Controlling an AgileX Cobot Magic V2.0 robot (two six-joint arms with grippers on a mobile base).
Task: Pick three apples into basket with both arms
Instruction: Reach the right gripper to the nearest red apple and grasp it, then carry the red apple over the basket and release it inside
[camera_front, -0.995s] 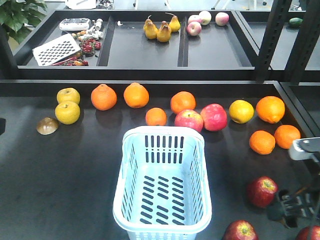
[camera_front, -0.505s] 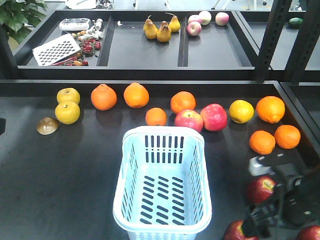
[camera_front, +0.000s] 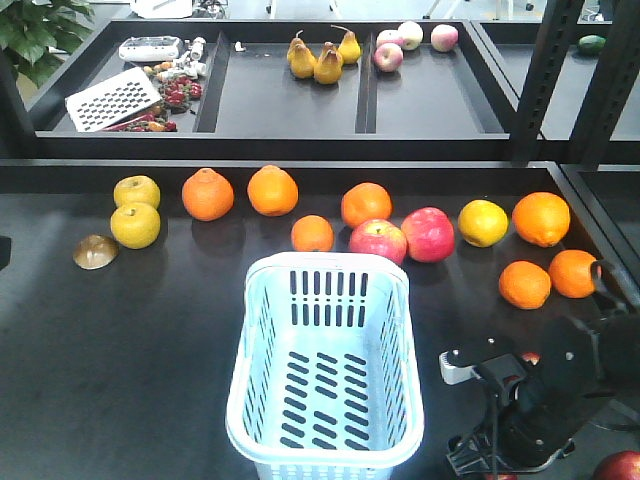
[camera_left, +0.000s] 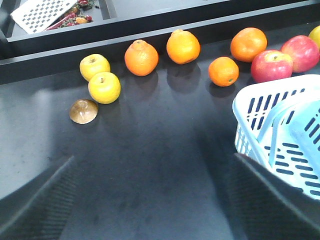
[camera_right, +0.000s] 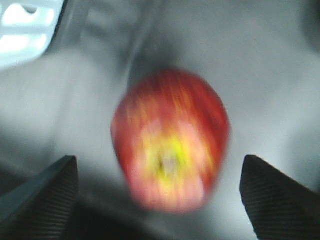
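The pale blue-white basket (camera_front: 325, 370) stands empty at the front middle of the dark table; its corner (camera_left: 280, 125) shows in the left wrist view. My right arm (camera_front: 545, 400) hangs low to the right of the basket and hides most of the apples there. One dark red apple (camera_front: 622, 468) peeks out at the bottom right corner, and a red sliver (camera_front: 530, 357) shows behind the arm. In the right wrist view, my right gripper (camera_right: 157, 159) is open, with a blurred apple (camera_right: 170, 145) below and between its fingers, untouched. My left gripper (camera_left: 153, 157) is open over bare table.
A row of oranges (camera_front: 272, 190), yellow fruit (camera_front: 135, 224) and two pink-red apples (camera_front: 428, 234) lies behind the basket. A brown object (camera_front: 95, 251) sits far left. Two more oranges (camera_front: 524, 284) lie near the right arm. Raised trays (camera_front: 290, 110) with pears and a black post (camera_front: 545, 70) stand behind.
My right arm has swung left and down from the right edge. It now covers the apples right of the basket. The right wrist view is motion-blurred.
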